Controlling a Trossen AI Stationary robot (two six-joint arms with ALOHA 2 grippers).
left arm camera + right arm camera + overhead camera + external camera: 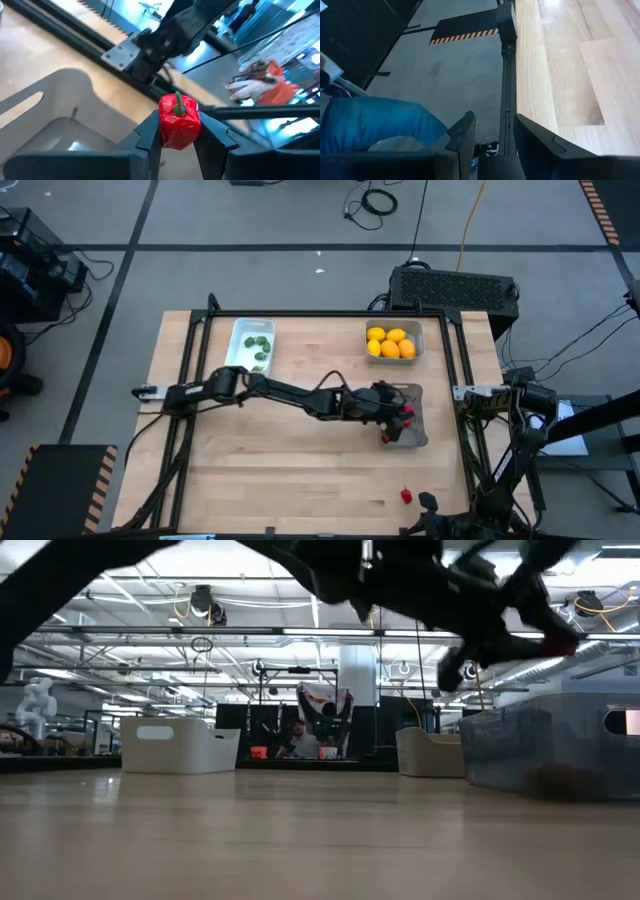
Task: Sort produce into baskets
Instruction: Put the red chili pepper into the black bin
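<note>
Left pincer [179,134] grips a red pepper-like piece [179,122] over the darker grey tray [410,418].

The left pincer is clamped on the red piece, green stem up, with the left arm stretched across the table [290,470] from the left to the grey tray at the right; dark red pieces in that tray show only dimly through its wall in the low view. Farther off, the pale grey tray [394,343] holds yellow-orange fruits [390,343], and the white tray [252,346] at far left holds green leafy pieces [259,347]. One more red piece [406,495] lies alone near the table's near right edge. The right pincer [492,134] waits off the table's near side with its fingers apart, holding nothing, above the floor; blue cloth [375,120] beside it is cut off. No writing can be read anywhere.
</note>
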